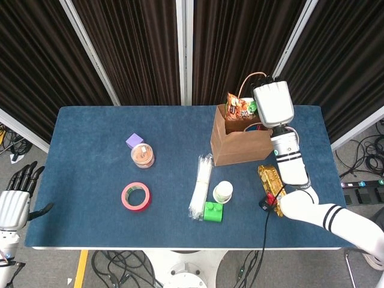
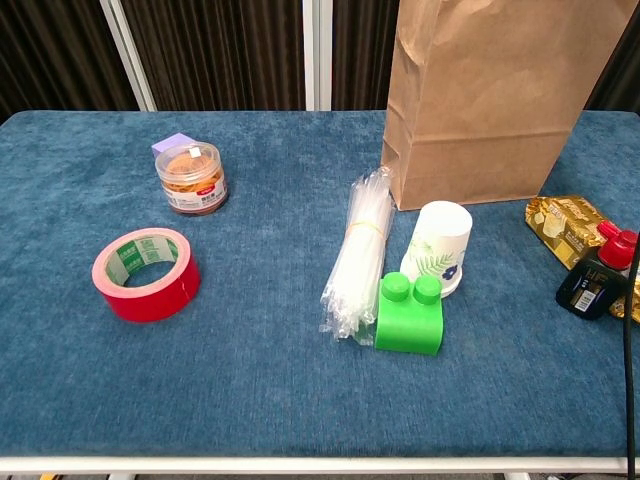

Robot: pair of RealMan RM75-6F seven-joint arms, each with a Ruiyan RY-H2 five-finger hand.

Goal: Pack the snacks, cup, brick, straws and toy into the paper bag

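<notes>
The right robot hand point(image 1: 273, 103) grips the snack bag point(image 1: 239, 107) over the paper bag point(image 1: 240, 143) mouth, upper right. Judged light, crinkly and crushable; hold its top edge. The left robot hand point(image 1: 13, 201) is open.

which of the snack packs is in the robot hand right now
The orange chip bag, held by the right robot hand over the paper bag. The gold snack pack lies on the table.

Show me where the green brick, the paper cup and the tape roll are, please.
brick point(image 2: 408, 323): chest view, front face of the block.
cup point(image 2: 439, 243): chest view, printed side wall.
tape roll point(image 2: 150, 288): chest view, red outer band.
</notes>
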